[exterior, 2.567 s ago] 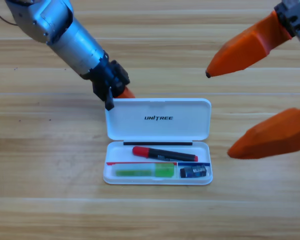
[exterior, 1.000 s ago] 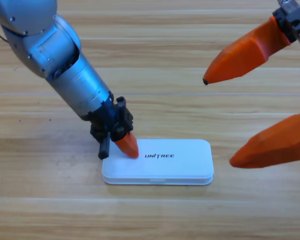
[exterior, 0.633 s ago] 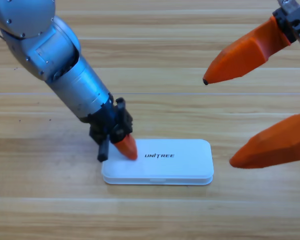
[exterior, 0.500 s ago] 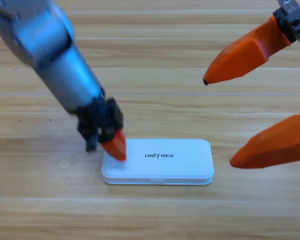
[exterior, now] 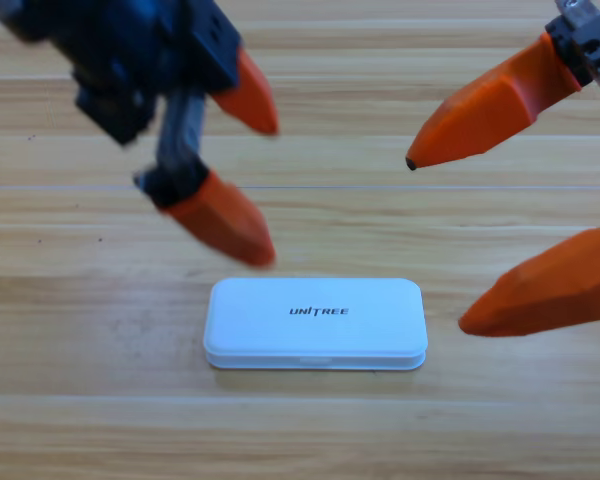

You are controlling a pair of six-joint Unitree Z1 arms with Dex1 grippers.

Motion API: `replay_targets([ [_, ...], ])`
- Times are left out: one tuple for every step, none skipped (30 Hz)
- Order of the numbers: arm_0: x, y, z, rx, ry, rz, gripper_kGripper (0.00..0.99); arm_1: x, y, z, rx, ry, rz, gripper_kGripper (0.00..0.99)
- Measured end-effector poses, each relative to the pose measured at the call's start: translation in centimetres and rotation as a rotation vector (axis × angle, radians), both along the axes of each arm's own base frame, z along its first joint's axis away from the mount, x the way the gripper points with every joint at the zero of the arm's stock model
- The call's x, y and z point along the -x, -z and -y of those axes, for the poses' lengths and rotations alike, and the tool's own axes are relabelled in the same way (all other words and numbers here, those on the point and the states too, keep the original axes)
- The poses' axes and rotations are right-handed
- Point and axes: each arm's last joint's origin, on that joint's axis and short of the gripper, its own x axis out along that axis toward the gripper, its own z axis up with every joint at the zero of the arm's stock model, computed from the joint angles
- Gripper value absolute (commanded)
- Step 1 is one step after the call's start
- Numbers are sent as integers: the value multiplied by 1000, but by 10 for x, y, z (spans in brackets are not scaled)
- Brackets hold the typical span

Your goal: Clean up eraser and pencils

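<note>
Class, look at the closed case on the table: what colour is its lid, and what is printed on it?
The case is white, with dark "UNITREE" lettering on the lid; the high view shows it.

case [exterior: 315,322]: white, dark lettering | table [exterior: 100,400]: light wood grain | left gripper [exterior: 268,190]: black, orange jaws | right gripper [exterior: 435,245]: orange jaws

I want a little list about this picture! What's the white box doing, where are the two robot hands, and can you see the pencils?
white case: shut, lying flat on the wooden table, word on the lid facing up
pencils and eraser: not visible; the case is shut
left gripper: above and left of the case, fingers apart, holding nothing, not touching the case
right gripper: at the right edge, fingers apart, empty, waiting
</note>
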Motion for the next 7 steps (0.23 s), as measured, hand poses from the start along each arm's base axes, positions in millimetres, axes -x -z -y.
replay_targets([
  [7, 1, 4, -5, 16, 1, 990, 0, 0, 0, 0, 0, 0, 956],
  [13, 2, 8, -13, 37, 4, 990, 0, 0, 0, 0, 0, 0, 956],
  [18, 3, 11, -21, 54, 8, 990, 0, 0, 0, 0, 0, 0, 956],
  [23, 4, 13, -27, 68, 13, 990, 0, 0, 0, 0, 0, 0, 956],
  [27, 5, 15, -35, 79, 18, 990, 0, 0, 0, 0, 0, 0, 956],
  [30, 6, 16, -42, 85, 24, 990, 0, 0, 0, 0, 0, 0, 956],
  [31, 7, 17, -47, 89, 27, 990, 0, 0, 0, 0, 0, 0, 956],
])
